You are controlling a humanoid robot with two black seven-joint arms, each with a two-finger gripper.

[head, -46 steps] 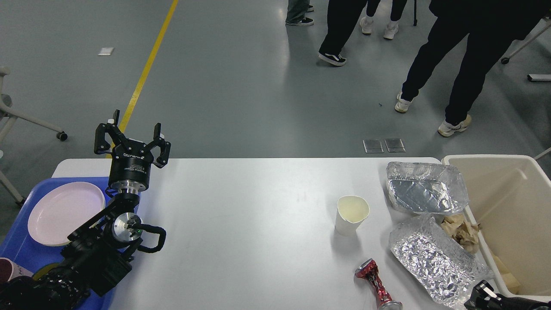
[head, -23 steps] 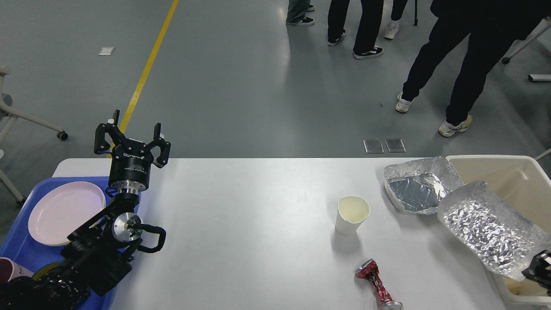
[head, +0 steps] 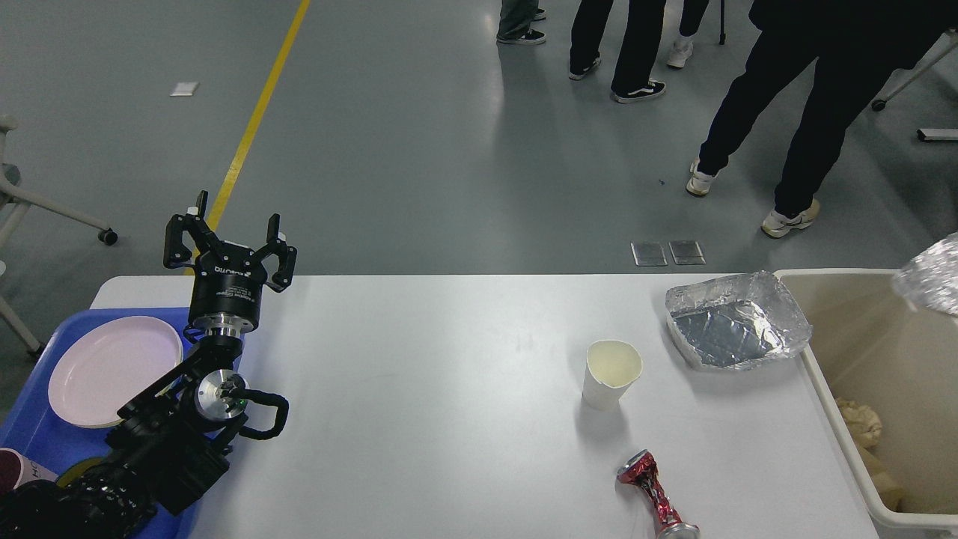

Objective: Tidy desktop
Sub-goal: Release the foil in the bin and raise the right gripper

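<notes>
Two arms belong to this robot, but only the left one shows, at the lower left of the frame. Under it sits a blue tray [head: 30, 438] with a pink plate [head: 112, 367] lying in it. The left gripper [head: 228, 241] points up over the far left edge of the desktop [head: 434, 419], and its fingers are spread apart with nothing between them. The white desktop fills the lower middle of the frame. Right of the middle, a white paper cup [head: 611, 373] stands upright. Below it, at the bottom edge, lies a crushed red can [head: 656, 494]. Further right, near the far edge, sits a foil tray [head: 736, 320], just beside a cream bin [head: 831, 389]. Crumpled brown paper [head: 861, 423] lies in the bin. A bit of shiny foil [head: 932, 277] shows at the right edge, above the bin. The right gripper is out of the frame.
</notes>
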